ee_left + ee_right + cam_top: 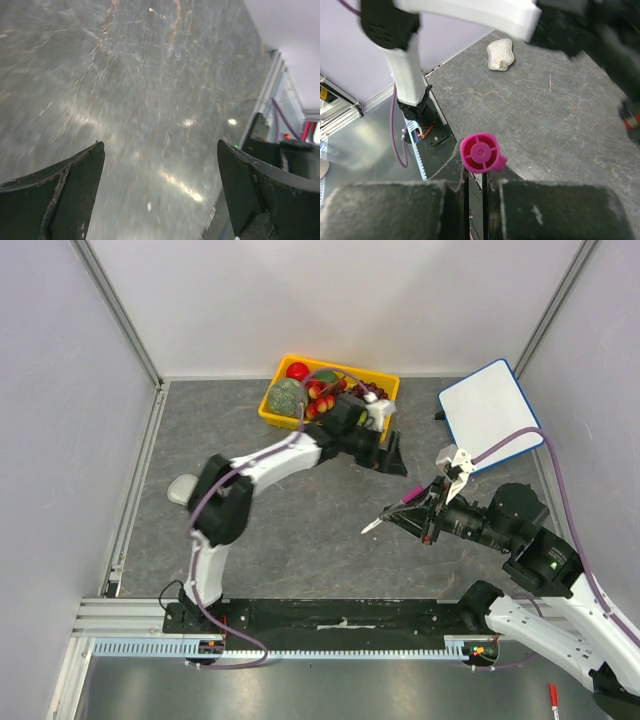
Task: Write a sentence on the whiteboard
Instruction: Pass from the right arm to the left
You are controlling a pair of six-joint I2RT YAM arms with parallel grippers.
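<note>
The whiteboard (489,412) lies tilted at the back right, and its white face looks blank. No sentence shows on it. My right gripper (416,511) hovers over the middle of the table, left of and nearer than the board. It is shut on a pink marker (405,502) whose pale tip points left. In the right wrist view the marker's round pink end (479,152) sticks up between the closed fingers of the right gripper (476,172). My left gripper (387,453) is open and empty by the basket's near right corner. The left wrist view shows it (160,192) over bare, blurred table.
A yellow fruit basket (272,405) stands at the back centre. A pale flat object (182,488) lies on the table at the left, also seen in the right wrist view (500,54). A small black piece (456,461) sits near the whiteboard's left corner. Grey walls enclose three sides.
</note>
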